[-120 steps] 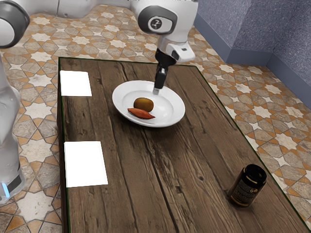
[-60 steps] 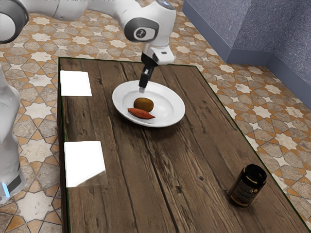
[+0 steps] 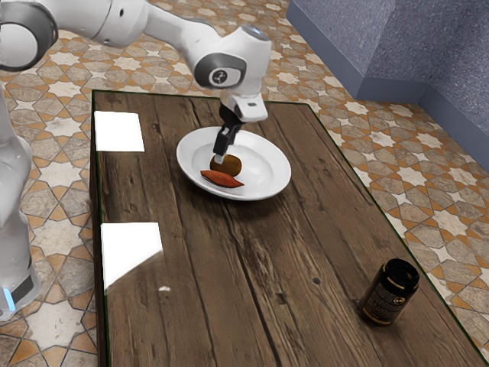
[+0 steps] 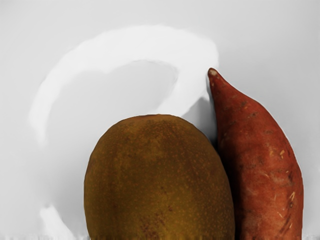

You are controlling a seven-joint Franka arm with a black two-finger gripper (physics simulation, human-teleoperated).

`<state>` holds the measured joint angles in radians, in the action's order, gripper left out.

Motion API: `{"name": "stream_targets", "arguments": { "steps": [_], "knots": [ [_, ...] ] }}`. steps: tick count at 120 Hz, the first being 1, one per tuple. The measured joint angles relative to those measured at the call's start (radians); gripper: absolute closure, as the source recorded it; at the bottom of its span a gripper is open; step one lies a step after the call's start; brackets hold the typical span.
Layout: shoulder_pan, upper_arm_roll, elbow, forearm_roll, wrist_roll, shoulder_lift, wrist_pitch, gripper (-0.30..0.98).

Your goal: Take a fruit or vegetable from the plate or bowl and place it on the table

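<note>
The table bears the plate. Over the plate, the gripper points down at the brown fruit; whether it is open or closed cannot be told. The jar stands well apart. The sweet potato lies on the plate, close beside the brown fruit.

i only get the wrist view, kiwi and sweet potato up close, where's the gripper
Observer: In the exterior view, the gripper is low over the plate, its tip overlapping the kiwi; I can't tell if they touch.
Operator: ok, anything on the table i should avoid when i set it down
Observer: Yes, a dark jar stands upright on the table, apart from the plate.
Operator: which side does the arm come in from
Observer: The arm reaches in from the exterior view's upper left.
</note>
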<state>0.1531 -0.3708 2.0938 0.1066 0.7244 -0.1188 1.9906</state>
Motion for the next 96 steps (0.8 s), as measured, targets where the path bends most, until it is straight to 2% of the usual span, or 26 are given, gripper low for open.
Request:
{"name": "stream_targets", "arguments": {
  "steps": [22, 62, 96],
  "knots": [
    [0.0, -0.009, 0.007, -0.011, 0.023, 0.002, 0.016, 0.0],
    [0.003, -0.007, 0.008, -0.083, 0.051, 0.029, 0.05, 0.0],
    [0.002, -0.006, 0.007, -0.104, 0.065, 0.063, 0.07, 0.01]
  ]
}}
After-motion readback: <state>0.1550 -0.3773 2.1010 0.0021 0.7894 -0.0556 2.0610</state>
